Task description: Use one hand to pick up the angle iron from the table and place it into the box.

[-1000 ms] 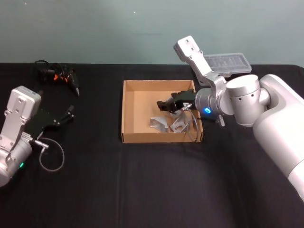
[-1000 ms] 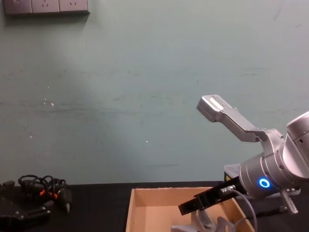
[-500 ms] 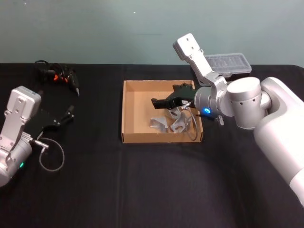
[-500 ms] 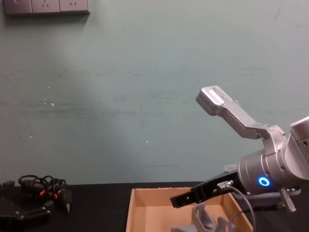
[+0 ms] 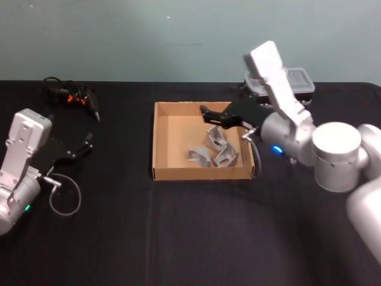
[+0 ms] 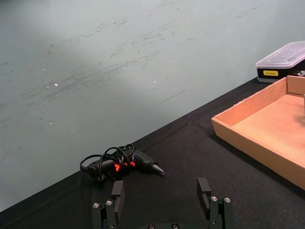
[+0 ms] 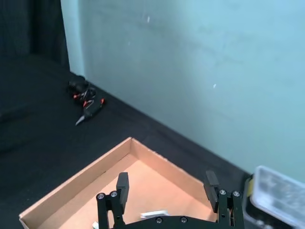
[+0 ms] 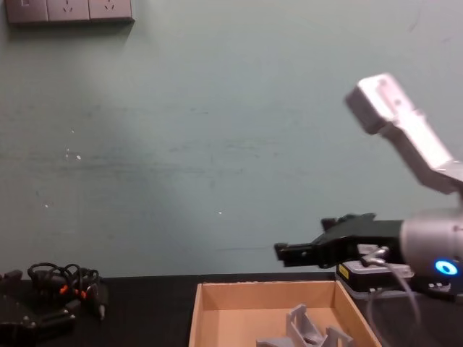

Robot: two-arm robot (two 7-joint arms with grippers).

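While right hand [image 5: 207,114] hangs spread over box [image 5: 162,138], black table [image 5: 178,226] meets teal wall [image 8: 217,130].

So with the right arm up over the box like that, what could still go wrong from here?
1. The right gripper is open and empty above the box's far wall, with the plastic case close behind the arm; a wide swing away might knock the case.
2. Three angle irons crowd the box's right side, and a cable from the arm hangs over that wall; it might snag the rim.
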